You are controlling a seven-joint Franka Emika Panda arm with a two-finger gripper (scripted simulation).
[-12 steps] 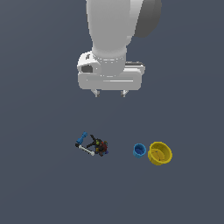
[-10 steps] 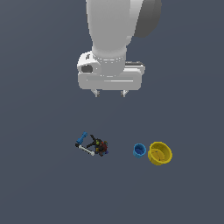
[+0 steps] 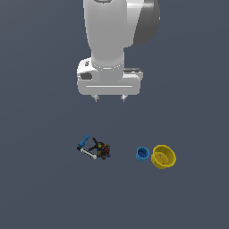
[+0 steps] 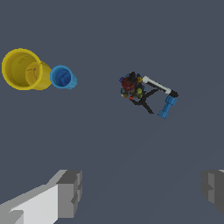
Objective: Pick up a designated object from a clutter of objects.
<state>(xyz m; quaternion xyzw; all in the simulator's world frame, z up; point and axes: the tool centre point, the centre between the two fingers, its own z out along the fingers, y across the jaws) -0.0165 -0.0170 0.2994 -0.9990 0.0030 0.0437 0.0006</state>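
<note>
1. Tool (image 3: 109, 98): hangs high above the counter (image 3: 192, 197), fingertips pointing down, jaws spread wide and released, nothing between them. In the wrist view the two grey fingers (image 4: 70, 192) sit far apart at the frame's edges.
2. White rod (image 3: 87, 154): thin, short, with a darker tip; lies flat on the counter in the small cluster toward the exterior view's left, well below the tool and untouched.
3. Blue dumbbell-shaped piece (image 3: 83, 142): lies just beside the rod's darker end, set at an angle to it.
4. Black clamp (image 3: 95, 146): thin dark arms lie between the dumbbell piece and the lump, close along the rod.
5. Dark multicoloured lump (image 3: 104, 151): sits at the rod's other end; whether it touches the rod cannot be told.
6. Small blue cup (image 3: 142, 153): stands upright, well apart from the cluster, toward the exterior view's right.
7. Larger yellow cup (image 3: 163, 156): stands upright just beside the blue cup, apparently touching it, on the side away from the cluster.
</note>
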